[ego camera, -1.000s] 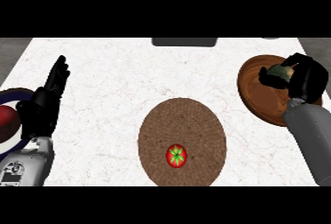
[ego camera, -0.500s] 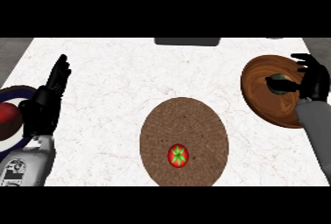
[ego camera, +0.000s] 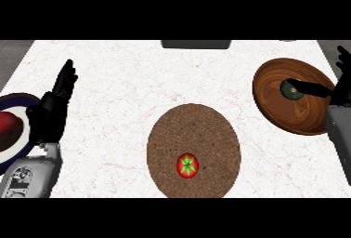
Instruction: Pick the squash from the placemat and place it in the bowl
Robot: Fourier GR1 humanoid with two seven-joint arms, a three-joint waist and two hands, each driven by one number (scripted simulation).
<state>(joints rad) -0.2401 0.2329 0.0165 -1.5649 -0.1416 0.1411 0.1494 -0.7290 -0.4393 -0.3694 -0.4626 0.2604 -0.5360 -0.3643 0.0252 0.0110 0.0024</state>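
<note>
Squash (ego camera: 291, 89) is in the bowl (ego camera: 302, 118), not on the placemat (ego camera: 198, 130). It's dark green and sits in the far-left part of the wooden dish, at the right of the counter (ego camera: 123, 83).

Right hand (ego camera: 338, 93) comes in from the right edge and hangs over the bowl's right side. It's spread, not pinching: one black finger (ego camera: 310, 88) stretches left, its tip at or just beside the squash, and another points to the far side near the frame edge. Can't tell if that tip actually touches. Nothing is curled round the squash, so my read is the squash lies on the bowl wall by itself and the place step is basically done. What's left is pulling the hand clear.

The bowl looks tilted toward us. The squash sits on the slope, so it might roll to the low side. That's a guess.

Left hand (ego camera: 51, 111) is at the left, open, fingers up, resting. Not involved.

Around:
- Red round thing with a green star top (ego camera: 187, 165), tomato-looking, on the near part of the placemat. Well apart from the bowl, no obstruction.
- Blue-rimmed plate (ego camera: 15, 97) at the left edge, partly behind the left hand, with something dark red (ego camera: 7, 125) on it.
- Dark slab (ego camera: 195, 44) at the far edge, can't identify it.

The right hand's way out looks clear. Only the bowl rim is close to the forearm.
</note>
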